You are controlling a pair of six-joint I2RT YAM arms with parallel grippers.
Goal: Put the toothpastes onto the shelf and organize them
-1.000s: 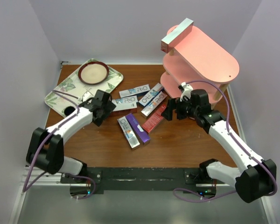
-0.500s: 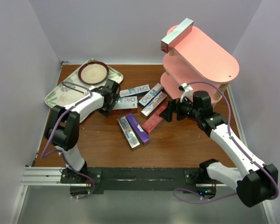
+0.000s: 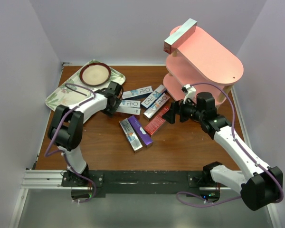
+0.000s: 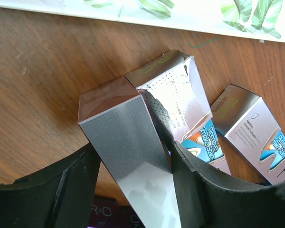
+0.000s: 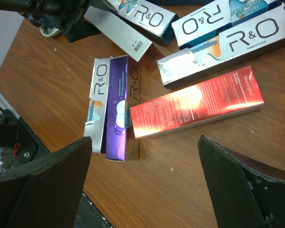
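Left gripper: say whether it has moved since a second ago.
Yes. The left gripper moved rightward, closer to the shelf, and now grips a silver toothpaste box.

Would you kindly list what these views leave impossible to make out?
- Top external: most of the lower boards of the pink three-tier shelf, under its top board.
- Left wrist: whether the left claw grips the silver cardboard toothpaste box; the bottom edge cuts both off.
- Right wrist: small print on the red cardboard toothpaste box, too tiny.
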